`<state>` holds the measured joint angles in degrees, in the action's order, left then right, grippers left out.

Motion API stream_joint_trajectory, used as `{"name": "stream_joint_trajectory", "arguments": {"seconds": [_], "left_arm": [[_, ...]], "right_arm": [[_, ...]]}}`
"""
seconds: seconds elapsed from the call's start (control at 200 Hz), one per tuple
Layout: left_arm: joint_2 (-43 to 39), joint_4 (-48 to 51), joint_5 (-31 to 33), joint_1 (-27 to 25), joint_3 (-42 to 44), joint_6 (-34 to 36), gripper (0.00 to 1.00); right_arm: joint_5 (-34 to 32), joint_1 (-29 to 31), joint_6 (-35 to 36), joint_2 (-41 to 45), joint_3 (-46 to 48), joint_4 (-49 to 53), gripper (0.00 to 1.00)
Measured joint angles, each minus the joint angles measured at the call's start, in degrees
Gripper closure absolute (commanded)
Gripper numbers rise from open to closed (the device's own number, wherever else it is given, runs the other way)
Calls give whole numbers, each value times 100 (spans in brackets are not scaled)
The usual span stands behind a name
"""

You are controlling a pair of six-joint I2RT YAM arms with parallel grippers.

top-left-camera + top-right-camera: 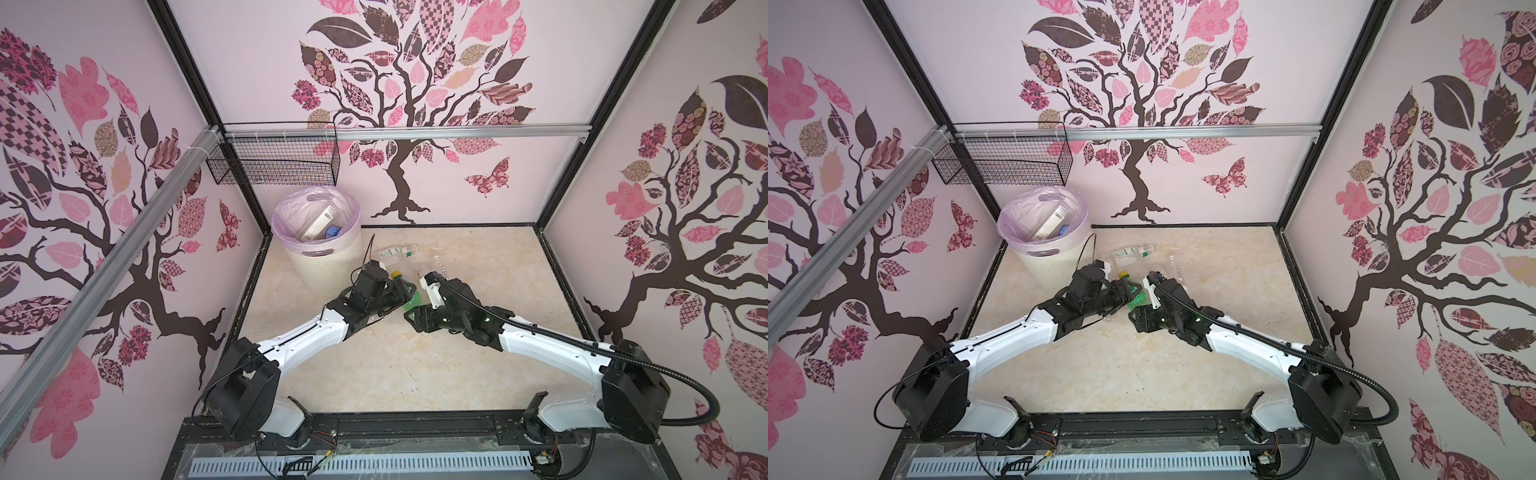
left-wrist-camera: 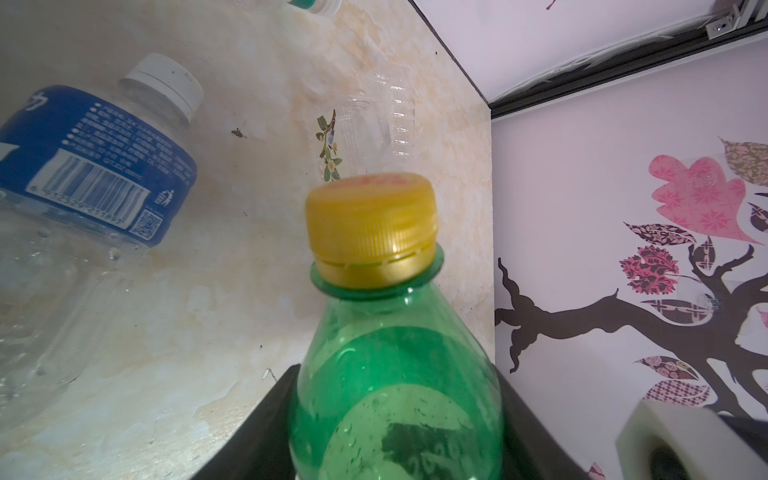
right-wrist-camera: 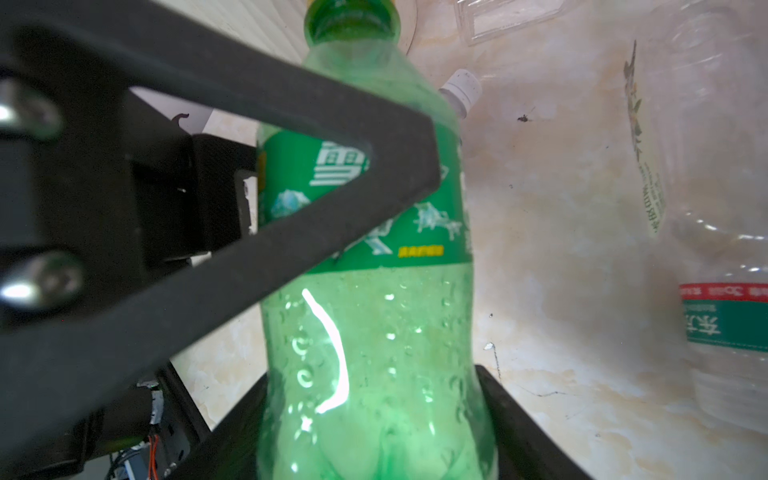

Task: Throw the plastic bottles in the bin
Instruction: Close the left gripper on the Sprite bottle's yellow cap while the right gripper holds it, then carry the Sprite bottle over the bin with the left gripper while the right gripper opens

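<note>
Green bottle (image 2: 395,374): yellow cap (image 2: 372,224) in left wrist view, label (image 3: 432,216) in right.

The two arms are reaching in from the near corners of the table (image 1: 395,374) and meeting over its middle. There the left gripper (image 2: 399,374) and right gripper (image 3: 372,370) are crowding round the green bottle (image 1: 415,300) and barring any crossing. Beyond them, a labelled clear bottle (image 1: 395,252) and a crushed clear bottle (image 1: 446,264) are lying toward the far edge. The bin (image 1: 320,270) is filling the far left corner, with the wire basket (image 1: 274,162) hanging close above its far rim. The near middle, the right edge and the far right corner are lying open.
</note>
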<state>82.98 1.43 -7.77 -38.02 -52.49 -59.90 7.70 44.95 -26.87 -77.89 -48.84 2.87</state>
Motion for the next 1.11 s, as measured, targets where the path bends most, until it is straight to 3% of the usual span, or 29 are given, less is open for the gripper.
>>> {"name": "stream_joint_trajectory", "arguments": {"seconds": [0.405,0.57,1.105], "left_arm": [[-74,470,431,0,-98,426,43],[-216,793,601,0,-367,704,43],[-656,2376,1298,190,-2131,2293,43]], "right_arm": [[-160,0,166,273,0,245,14],[-358,0,299,546,0,308,1],[-695,0,636,1128,-1054,745,0]]}}
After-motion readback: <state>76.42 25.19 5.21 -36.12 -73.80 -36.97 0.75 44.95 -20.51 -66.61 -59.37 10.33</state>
